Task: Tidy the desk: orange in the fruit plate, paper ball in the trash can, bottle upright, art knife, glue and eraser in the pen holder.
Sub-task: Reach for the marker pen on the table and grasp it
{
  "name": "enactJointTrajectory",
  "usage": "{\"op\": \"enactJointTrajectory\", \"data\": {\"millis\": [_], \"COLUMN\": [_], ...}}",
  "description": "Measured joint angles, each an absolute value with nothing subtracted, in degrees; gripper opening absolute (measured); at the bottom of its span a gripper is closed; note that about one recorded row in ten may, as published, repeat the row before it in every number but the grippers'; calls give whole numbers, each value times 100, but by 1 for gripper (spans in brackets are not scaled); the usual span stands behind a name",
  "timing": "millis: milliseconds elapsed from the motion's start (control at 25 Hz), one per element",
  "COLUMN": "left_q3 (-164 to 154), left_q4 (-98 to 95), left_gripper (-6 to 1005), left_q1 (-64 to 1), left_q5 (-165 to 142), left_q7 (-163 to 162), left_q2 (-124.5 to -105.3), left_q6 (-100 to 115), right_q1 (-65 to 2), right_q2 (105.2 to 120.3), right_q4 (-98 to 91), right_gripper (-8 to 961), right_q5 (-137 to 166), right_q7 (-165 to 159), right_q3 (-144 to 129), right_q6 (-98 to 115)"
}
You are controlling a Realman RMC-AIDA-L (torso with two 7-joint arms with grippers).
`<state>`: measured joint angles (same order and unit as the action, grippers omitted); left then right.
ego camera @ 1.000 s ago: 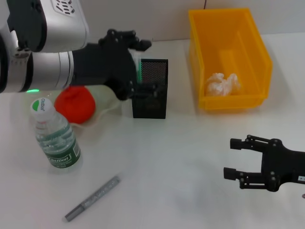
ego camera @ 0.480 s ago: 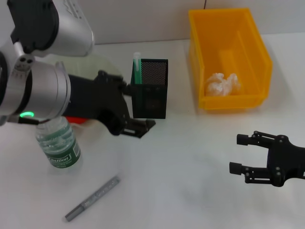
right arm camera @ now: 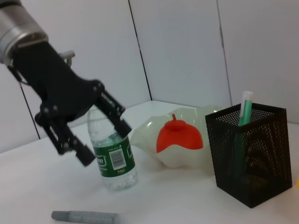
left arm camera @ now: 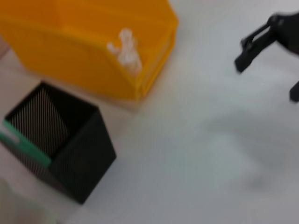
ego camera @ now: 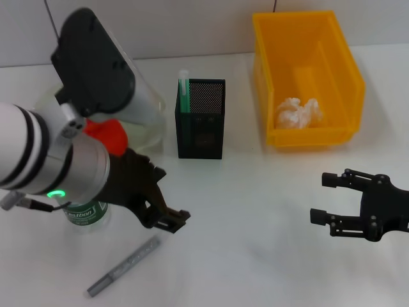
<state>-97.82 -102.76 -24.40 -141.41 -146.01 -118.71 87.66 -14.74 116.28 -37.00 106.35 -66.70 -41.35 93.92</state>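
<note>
Trash can (ego camera: 308, 77): bright orange-yellow
Paper ball (ego camera: 297, 112): white
Pen holder (ego camera: 200, 119): black mesh, green stick inside
Orange (right arm camera: 179, 137): red-orange
Fruit plate (right arm camera: 187, 156): translucent pale green
Bottle (right arm camera: 114, 156): clear, green label
Pen (ego camera: 124, 265): grey
Tabletop (ego camera: 255, 243): white
Left claw (ego camera: 167, 216): black
Right claw (ego camera: 328, 198): black

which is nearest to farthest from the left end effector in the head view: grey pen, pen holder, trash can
From the left end effector, at the front left of the desk:
1. The grey pen, lying on the desk just in front of it.
2. The pen holder, behind it near the middle.
3. The trash can, far back on the right.
</note>
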Motion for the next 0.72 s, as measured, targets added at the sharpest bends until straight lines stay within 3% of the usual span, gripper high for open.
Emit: {"op": "enactJointTrajectory", "data": {"millis": [720], "left_q3": [-10680], "left_q4": [-9744], "left_gripper": [793], "left_q1": [-2746], "left_q5": [-14939], "left_q7": [-16213], "left_q2": [-11884], "left_q6": [9051], "right_q1": [-1537], "right_q2": [11634], "right_q4": [-3706], "right_gripper": [838], "right_q5": [10612], "right_q7": [-6535], "right_q3": [-4122], "right_q6": [9161]}}
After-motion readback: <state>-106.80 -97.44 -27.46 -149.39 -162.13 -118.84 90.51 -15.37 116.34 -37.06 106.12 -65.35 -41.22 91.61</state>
